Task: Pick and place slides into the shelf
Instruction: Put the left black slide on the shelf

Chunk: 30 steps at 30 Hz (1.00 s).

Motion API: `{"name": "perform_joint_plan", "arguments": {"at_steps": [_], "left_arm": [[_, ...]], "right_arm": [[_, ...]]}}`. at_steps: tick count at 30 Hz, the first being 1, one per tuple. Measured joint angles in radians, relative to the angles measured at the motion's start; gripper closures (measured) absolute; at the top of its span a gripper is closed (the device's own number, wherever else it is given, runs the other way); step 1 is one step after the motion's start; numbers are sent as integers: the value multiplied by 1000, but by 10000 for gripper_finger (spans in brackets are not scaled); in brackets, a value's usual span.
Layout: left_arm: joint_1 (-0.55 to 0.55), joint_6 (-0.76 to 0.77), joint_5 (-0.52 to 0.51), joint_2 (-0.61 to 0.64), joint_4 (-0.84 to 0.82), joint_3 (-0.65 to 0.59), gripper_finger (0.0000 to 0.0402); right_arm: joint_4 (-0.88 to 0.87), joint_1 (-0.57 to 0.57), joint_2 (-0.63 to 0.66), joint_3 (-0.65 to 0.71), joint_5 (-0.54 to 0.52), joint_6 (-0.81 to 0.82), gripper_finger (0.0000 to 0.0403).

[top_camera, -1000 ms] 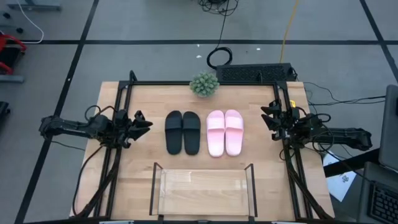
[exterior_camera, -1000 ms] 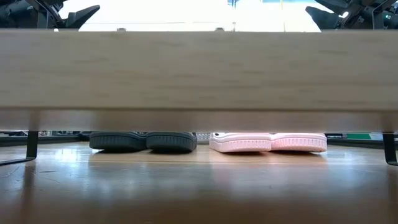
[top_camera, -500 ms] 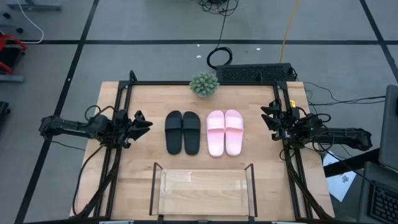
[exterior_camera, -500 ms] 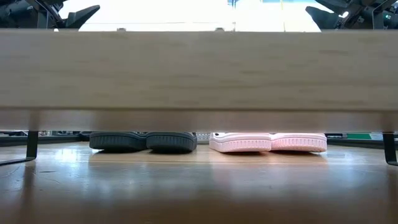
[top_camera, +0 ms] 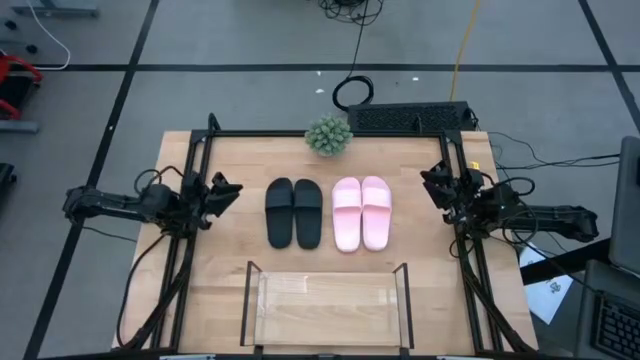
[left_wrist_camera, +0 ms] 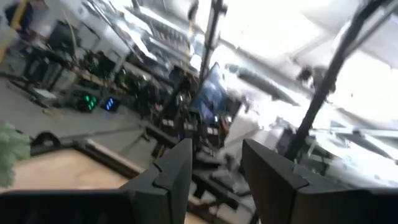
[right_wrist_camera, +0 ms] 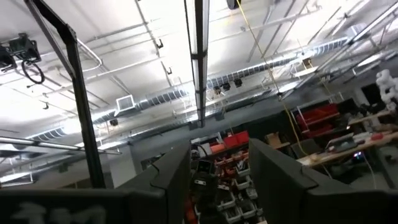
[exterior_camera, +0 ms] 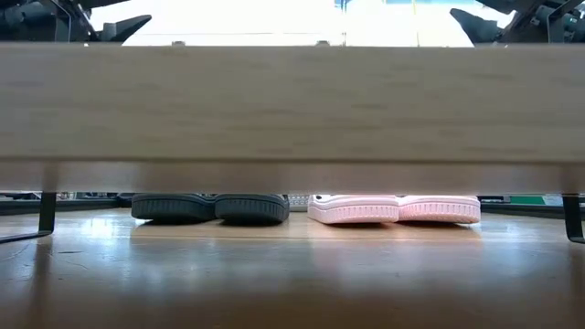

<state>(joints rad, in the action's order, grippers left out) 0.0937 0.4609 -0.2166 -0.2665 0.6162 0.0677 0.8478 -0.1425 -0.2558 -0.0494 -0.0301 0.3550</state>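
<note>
The black pair of slides (top_camera: 294, 213) and the pink pair (top_camera: 360, 212) lie side by side on their soles at the table's middle. Their heels (exterior_camera: 210, 207) (exterior_camera: 393, 209) face the near edge. The wooden shelf (top_camera: 326, 305) with its black frame stands at the near edge and holds nothing; it crosses the low view as a broad band (exterior_camera: 292, 105). My left gripper (top_camera: 224, 190) hovers open left of the black pair, raised off the table. My right gripper (top_camera: 433, 186) hovers open right of the pink pair. Both wrist views look up into the room past parted fingers (left_wrist_camera: 177, 171) (right_wrist_camera: 273, 174).
A small green plant (top_camera: 328, 135) stands at the far edge behind the slides. Black frame rails (top_camera: 190, 250) (top_camera: 470, 260) run along the table's left and right sides. A keyboard (top_camera: 410, 117) and cables lie on the floor beyond the table.
My left gripper has shifted a little toward the table's far edge, and my right gripper has only turned a little in place. The slides and the shelf have kept still.
</note>
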Motion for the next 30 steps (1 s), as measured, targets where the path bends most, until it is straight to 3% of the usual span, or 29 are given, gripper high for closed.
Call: {"name": "perform_joint_plan", "arguments": {"at_steps": [5,8,12,15,18,22,26,30], "left_arm": [[0,0,-21,0,105,12,256],[0,-61,-25,0,97,82,256],[0,-181,-26,-4,-172,314,256],[2,-224,-22,-50,-551,582,256],[9,-225,-36,-161,-946,854,256],[13,-161,-126,-350,-1384,1118,256],[13,-83,-194,-530,-1682,1230,256],[13,-32,-228,-659,-1804,1225,256]], "right_arm": [[142,0,-1,-9,-25,17,250],[180,4,-25,-70,10,23,250],[107,30,-144,-318,109,-84,250],[-119,55,-301,-574,193,-191,250],[-523,75,-462,-857,208,-266,250],[-1158,79,-692,-1178,28,-290,250],[-1544,77,-890,-1343,-158,-289,250],[-1629,73,-996,-1378,-219,-313,250]]}}
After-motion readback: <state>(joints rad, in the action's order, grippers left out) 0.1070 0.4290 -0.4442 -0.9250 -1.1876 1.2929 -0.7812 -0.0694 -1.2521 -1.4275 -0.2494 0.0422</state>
